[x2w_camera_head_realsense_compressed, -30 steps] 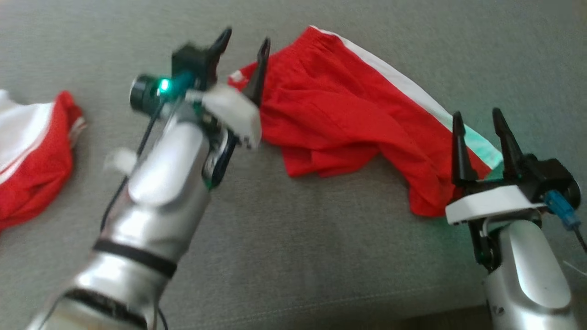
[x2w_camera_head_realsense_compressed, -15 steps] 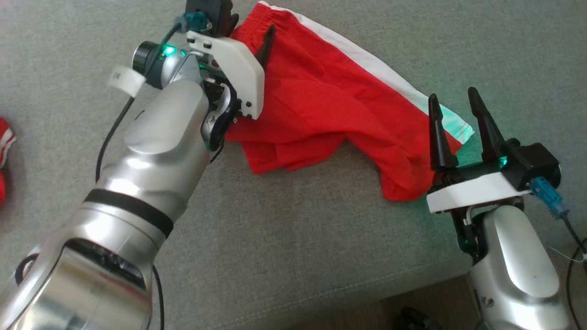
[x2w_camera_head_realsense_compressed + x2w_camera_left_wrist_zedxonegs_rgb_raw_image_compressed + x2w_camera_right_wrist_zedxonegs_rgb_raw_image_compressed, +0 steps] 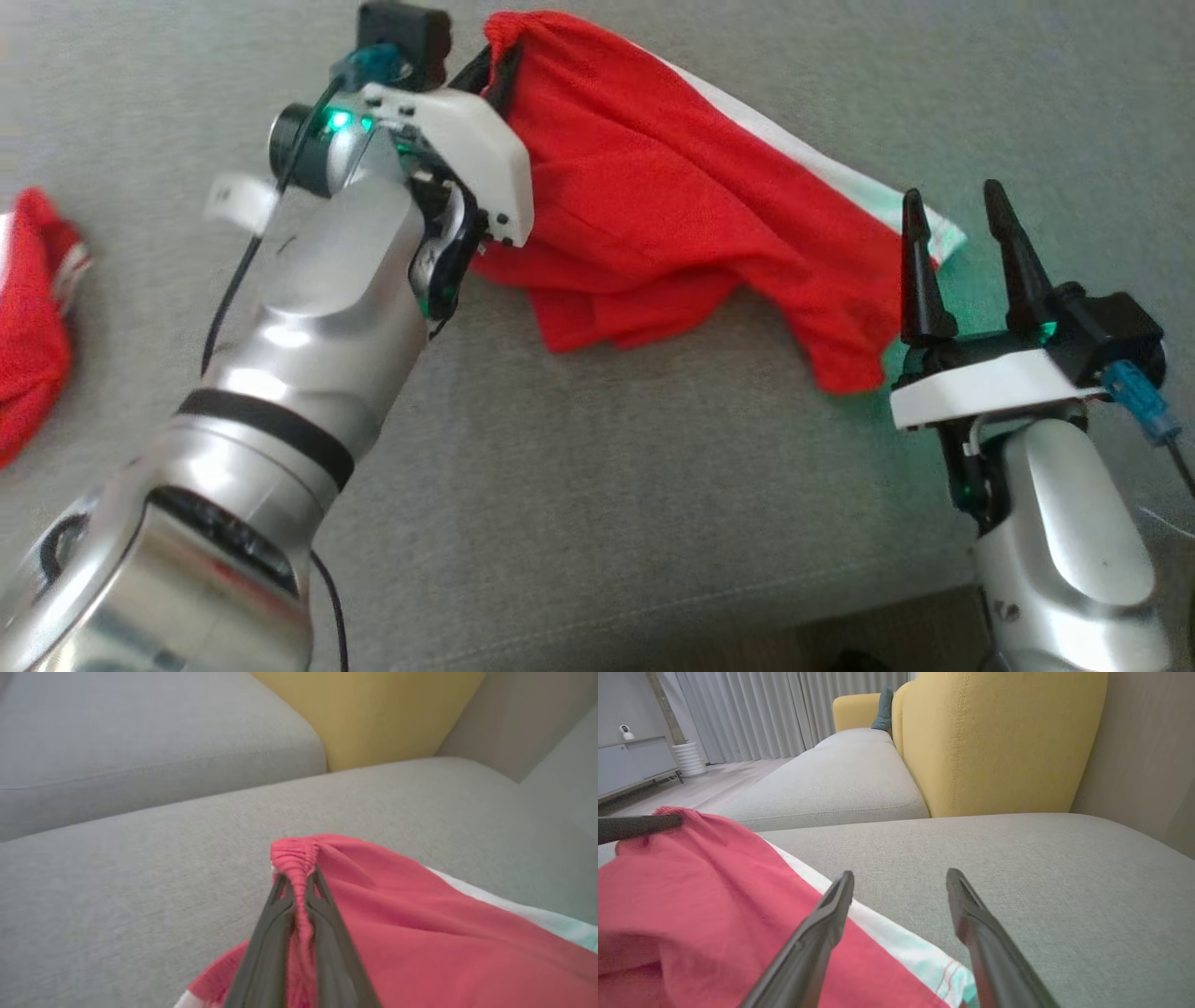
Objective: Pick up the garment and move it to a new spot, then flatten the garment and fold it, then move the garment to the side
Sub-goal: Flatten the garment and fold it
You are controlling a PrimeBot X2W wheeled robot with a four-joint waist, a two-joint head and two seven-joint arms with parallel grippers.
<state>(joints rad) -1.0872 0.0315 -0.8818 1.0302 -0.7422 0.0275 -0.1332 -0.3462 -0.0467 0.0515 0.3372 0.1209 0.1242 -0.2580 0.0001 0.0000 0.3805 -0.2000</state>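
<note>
Above the sofa (image 3: 607,523), left end effector (image 3: 299,884) pinches the red, white-striped garment (image 3: 672,205) by its waistband, right end effector (image 3: 952,191) spread.

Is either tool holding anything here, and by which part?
Left tool pinches the red garment by its gathered waistband edge; right tool is open, empty.

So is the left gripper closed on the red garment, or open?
Shut on it: the left wrist view shows the left gripper pressed closed, a gathered edge of the red garment pinched between its fingers.
</note>
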